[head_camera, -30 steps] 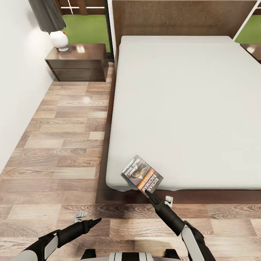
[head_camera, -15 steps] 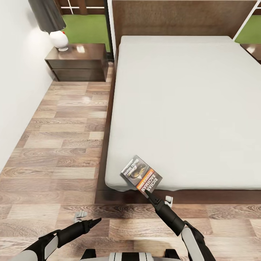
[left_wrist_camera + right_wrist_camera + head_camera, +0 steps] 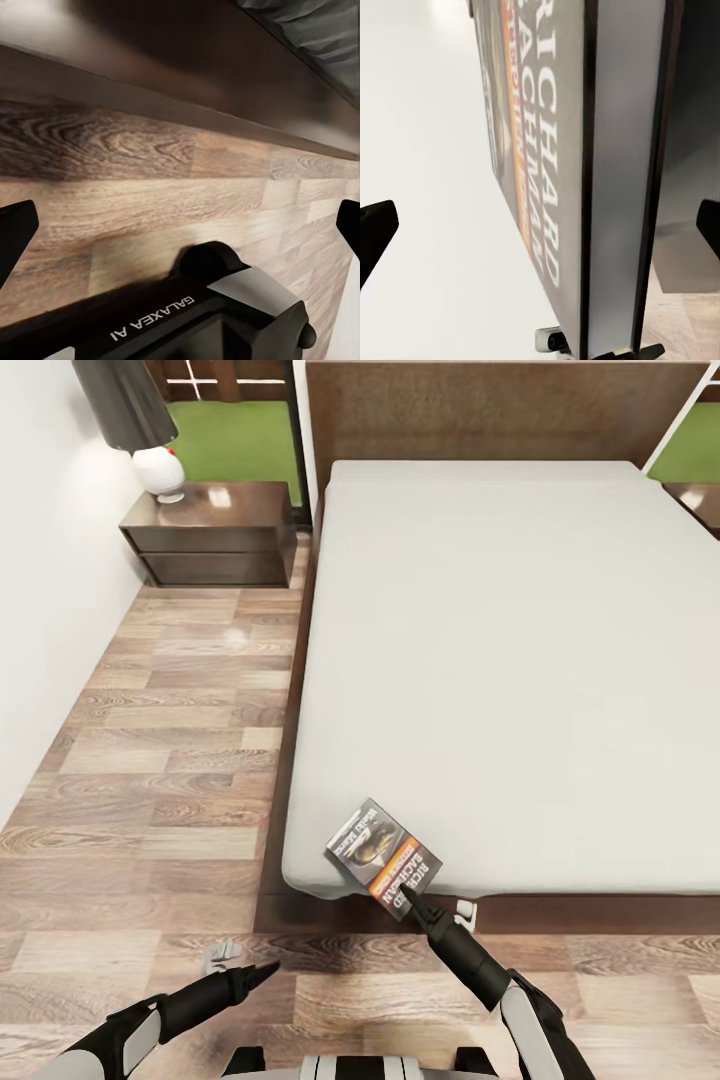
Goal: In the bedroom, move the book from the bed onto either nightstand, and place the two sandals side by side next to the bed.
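The bed [image 3: 500, 660], a plain pale matte mattress on a dark wood frame, spans the plank floor [image 3: 150, 800]. The nightstand [image 3: 215, 532] (glossy, two drawers) stands beside its headboard. The book [image 3: 384, 857], thin, dark-covered, orange-banded, lies diagonally at the mattress's near corner, between the right end effector's open fingers. The left end effector [image 3: 268, 967] hangs over the floor, fingers wide apart.
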`<state>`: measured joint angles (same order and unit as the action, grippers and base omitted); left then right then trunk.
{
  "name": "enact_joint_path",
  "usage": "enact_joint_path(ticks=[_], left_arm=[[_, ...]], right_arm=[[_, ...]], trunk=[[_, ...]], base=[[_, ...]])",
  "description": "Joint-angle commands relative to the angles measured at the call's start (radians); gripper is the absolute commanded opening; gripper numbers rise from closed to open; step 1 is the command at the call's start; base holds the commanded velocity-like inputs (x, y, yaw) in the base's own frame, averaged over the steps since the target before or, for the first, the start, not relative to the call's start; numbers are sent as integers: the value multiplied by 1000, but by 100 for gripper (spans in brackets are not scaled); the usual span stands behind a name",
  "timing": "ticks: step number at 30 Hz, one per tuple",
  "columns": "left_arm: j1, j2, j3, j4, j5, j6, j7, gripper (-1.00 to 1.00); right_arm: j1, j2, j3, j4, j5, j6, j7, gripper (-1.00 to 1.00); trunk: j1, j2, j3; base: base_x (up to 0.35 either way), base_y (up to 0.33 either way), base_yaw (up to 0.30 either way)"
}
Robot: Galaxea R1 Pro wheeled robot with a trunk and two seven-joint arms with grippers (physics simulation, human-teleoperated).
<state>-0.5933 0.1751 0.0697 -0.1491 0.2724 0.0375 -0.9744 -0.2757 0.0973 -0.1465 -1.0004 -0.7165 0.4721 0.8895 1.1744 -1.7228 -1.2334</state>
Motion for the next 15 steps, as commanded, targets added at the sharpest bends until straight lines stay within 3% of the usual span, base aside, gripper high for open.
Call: enact_joint_path(ticks=[1, 9, 10, 15], left_arm=[[0, 0, 7, 0, -4, 4, -4, 100], [0, 0, 7, 0, -4, 4, -4, 100], [0, 0, 7, 0, -4, 4, -4, 100], [0, 0, 7, 0, -4, 4, -4, 100]], right_arm=[[0, 1, -2, 0, -5, 8, 2, 100], [0, 1, -2, 0, -5, 8, 2, 100], [0, 1, -2, 0, -5, 8, 2, -100], [0, 1, -2, 0, -5, 8, 2, -100]], trunk=[[0, 0, 0], [0, 0, 0], [0, 0, 0], [0, 0, 0]], base=[[50, -33, 0], [11, -8, 0], [0, 0, 0], [0, 0, 0]])
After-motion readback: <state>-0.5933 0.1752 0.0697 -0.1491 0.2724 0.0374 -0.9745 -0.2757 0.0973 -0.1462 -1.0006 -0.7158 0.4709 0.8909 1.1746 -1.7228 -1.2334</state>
